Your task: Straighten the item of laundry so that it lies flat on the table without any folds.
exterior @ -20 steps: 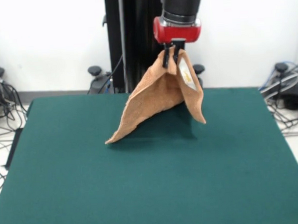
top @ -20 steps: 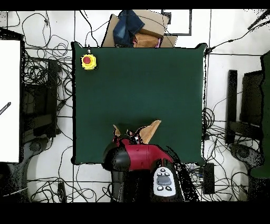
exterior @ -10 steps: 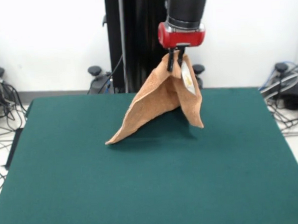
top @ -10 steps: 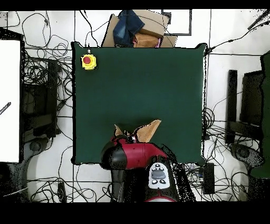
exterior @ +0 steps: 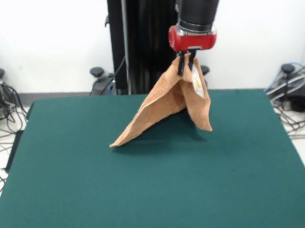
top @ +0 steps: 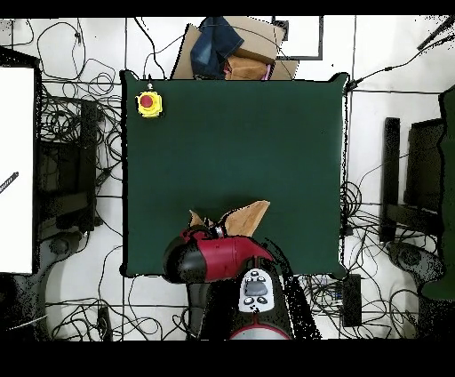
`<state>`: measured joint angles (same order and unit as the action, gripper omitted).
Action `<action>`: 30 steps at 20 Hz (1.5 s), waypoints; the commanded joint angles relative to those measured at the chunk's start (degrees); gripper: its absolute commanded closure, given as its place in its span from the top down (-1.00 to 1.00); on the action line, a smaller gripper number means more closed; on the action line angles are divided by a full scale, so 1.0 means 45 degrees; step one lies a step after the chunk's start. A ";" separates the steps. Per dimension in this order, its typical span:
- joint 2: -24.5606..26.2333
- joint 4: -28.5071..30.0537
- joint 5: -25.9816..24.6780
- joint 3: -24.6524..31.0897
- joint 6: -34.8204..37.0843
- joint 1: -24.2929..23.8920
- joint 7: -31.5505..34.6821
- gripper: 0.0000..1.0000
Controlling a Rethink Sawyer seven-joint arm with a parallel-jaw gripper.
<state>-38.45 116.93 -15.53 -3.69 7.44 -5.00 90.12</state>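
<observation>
Up off the cloth, the towel [exterior: 168,102] hangs in a folded, tent-like drape over the far half of the green table [exterior: 146,196], one long corner trailing down to touch the surface while a shorter flap dangles free beside it. Its peak is pinched between the closed fingers of the gripper [exterior: 186,64] beneath the red wrist. Elsewhere, a yellow box with a red button [top: 148,103] sits at a table corner.
</observation>
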 commanded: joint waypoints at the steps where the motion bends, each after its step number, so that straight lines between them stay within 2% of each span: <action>1: 0.0256 -0.0748 0.0538 0.0870 0.0109 0.0174 0.2068 -1.00; 21: 0.0536 -0.0860 0.0396 0.1353 -0.0010 -0.0195 0.1773 -1.00; 25: 0.0624 -0.1180 0.0512 0.1002 0.0339 0.0209 0.1834 -1.00; 30: 0.0589 -0.2061 0.0927 0.0626 0.1728 0.0758 0.1784 -1.00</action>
<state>-36.61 114.45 -14.82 -3.50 7.79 -3.30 90.12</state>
